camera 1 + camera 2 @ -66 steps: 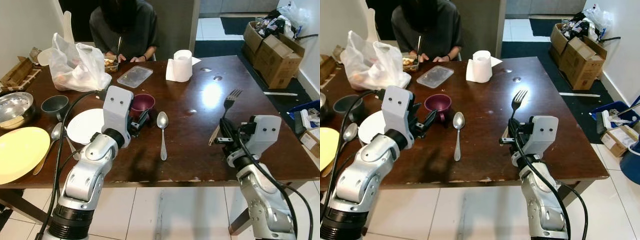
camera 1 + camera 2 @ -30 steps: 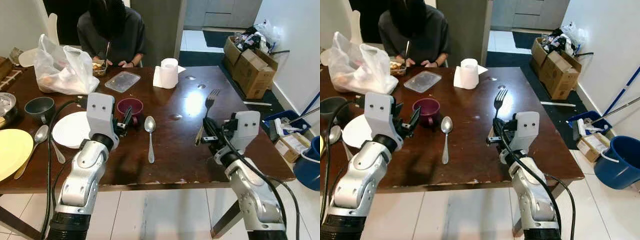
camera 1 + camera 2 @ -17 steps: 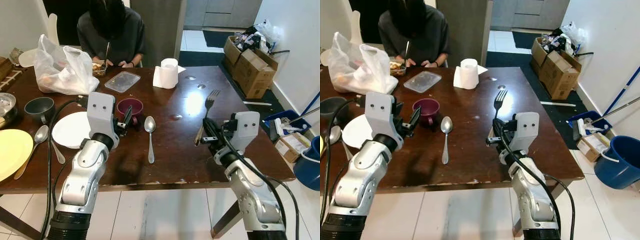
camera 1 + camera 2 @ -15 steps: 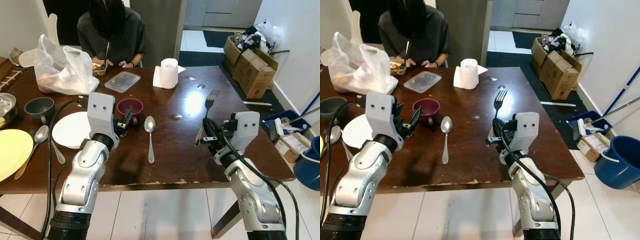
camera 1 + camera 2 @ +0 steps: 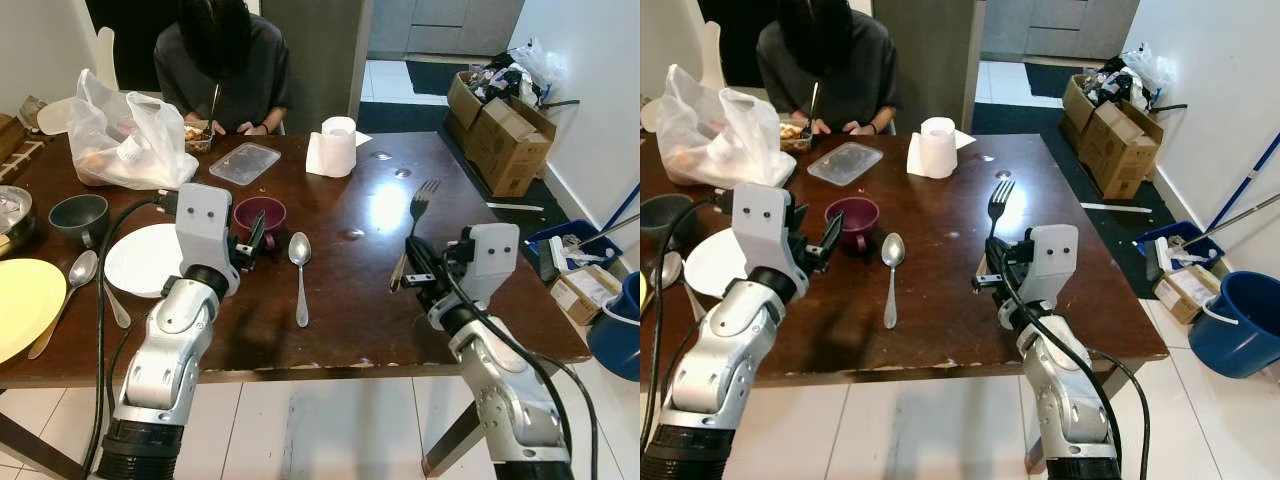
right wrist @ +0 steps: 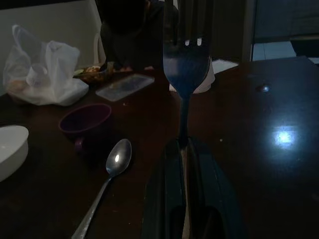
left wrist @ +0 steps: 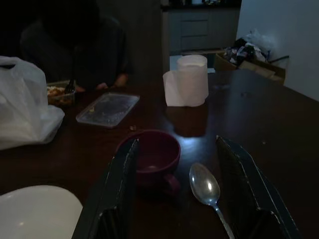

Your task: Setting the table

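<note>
Dark brown wooden counter [image 5: 340, 310], scuffed along the near edge. Right tool [image 5: 418, 270] clenched on the handle of a silver metal fork [image 5: 418, 210]; the fork runs out ahead of it over the counter, tines pointing toward the far edge, near a bright glare patch. In the right wrist view the fork handle sits pinched between the two black fingers [image 6: 164, 199], tines up.

Left tool [image 5: 250, 245] released, fingers spread, hovering just at the near side of a maroon ceramic mug [image 5: 259, 213]. Left wrist view shows the mug between the two open fingers [image 7: 117, 184], not gripped as far as can be seen. Silver metal spoon [image 5: 300, 272] lies flat just right of the mug, bowl away from the robot.

White round plate [image 5: 140, 259] left of the left arm. Further left: second metal spoon [image 5: 74, 277], dark grey mug [image 5: 80, 213], yellow round plate [image 5: 20, 315], part of a steel bowl [image 5: 8, 212] at the frame edge.

Far side: white plastic bag [image 5: 125, 140], clear plastic container lid [image 5: 245, 162], white paper towel roll [image 5: 338, 145]. A person in a dark top [image 5: 222, 70] sits at the far edge, eating from a small container. Cardboard boxes [image 5: 500, 120] on the floor to the right; blue bucket [image 5: 1235, 325] near the wall. No readable writing or labels anywhere.
</note>
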Controlling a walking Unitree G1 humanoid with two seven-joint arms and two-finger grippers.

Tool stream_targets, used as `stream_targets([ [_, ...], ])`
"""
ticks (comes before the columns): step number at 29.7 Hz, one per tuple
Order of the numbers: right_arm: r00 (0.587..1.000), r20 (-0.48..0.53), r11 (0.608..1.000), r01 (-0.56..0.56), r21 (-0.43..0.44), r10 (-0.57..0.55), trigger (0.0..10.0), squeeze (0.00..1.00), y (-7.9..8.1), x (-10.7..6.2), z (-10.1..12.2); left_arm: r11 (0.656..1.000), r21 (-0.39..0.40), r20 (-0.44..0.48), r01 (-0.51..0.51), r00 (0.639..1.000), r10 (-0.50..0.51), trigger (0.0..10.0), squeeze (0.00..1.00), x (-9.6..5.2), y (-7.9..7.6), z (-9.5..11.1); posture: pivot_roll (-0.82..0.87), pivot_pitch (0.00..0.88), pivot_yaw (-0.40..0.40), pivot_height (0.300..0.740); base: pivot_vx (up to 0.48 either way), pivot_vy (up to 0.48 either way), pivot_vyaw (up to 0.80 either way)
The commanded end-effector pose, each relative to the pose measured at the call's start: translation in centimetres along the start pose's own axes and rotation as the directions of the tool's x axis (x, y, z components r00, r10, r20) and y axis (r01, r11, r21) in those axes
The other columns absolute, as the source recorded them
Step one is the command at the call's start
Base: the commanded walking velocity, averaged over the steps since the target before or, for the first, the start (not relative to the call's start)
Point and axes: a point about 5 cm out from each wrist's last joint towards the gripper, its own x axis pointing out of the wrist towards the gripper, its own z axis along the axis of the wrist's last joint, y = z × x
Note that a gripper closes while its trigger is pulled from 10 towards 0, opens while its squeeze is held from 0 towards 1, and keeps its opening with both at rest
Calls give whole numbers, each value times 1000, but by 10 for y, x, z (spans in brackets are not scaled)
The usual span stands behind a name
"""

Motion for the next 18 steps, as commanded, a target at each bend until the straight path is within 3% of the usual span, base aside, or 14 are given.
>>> stream_targets([
  [1,998,-65,1000,16,2,-16,10000,0,-6,-6,-16,1000,4,-49,-29,998,29,10000,0,-4,8,-15,-78,0,43,740,0,0,0],
  [5,983,-180,999,23,-40,-30,10000,0,-15,-19,-43,995,29,-143,-97,985,101,10000,0,-13,26,-42,-77,0,45,740,0,0,0],
  [8,981,-189,999,28,-44,-36,10000,0,-18,-21,-47,991,32,-168,-129,977,133,10000,0,-16,34,-49,-76,0,44,740,0,0,0],
  [18,995,-96,997,-23,-78,15,10000,0,-11,-6,-22,992,33,-103,-122,987,125,10000,0,-6,34,-32,-74,0,44,740,0,0,0],
])
